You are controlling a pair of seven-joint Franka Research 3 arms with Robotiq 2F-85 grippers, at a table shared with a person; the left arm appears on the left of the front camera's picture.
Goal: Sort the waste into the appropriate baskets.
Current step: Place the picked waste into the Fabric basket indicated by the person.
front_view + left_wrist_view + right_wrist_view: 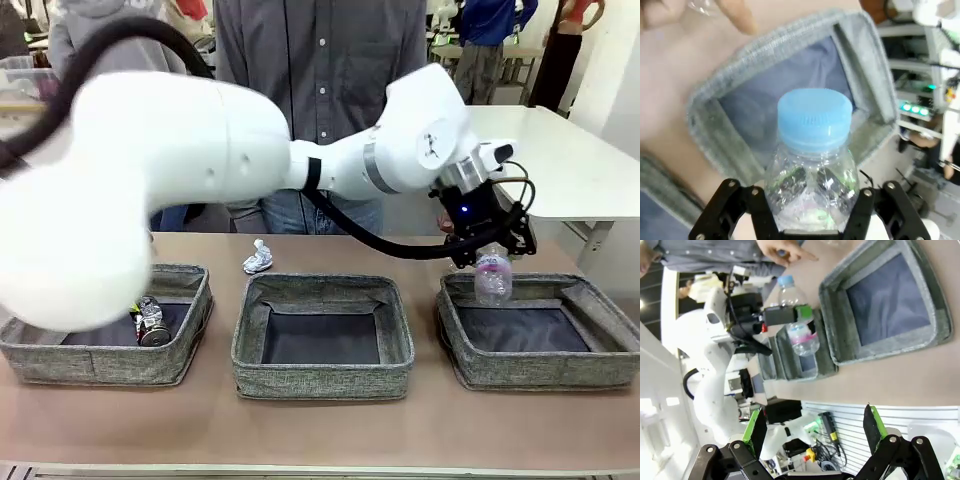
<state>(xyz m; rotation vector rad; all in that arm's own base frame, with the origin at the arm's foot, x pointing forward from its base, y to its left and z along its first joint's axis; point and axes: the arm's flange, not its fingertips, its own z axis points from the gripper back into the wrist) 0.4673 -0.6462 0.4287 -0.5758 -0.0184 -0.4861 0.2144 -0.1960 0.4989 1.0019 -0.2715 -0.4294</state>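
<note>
No legible text anywhere; label of the clear plastic bottle (802,337) perhaps printed, too blurred

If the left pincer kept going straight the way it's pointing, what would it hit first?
Probably the dark bottom of the grey basket: the left pincer holds the bottle by its middle above it, though depth is unclear.

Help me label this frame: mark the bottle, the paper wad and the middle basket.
bottle (493,284): front view, its clear body.
paper wad (258,258): front view, its middle.
middle basket (322,382): front view, its near wall.
</note>
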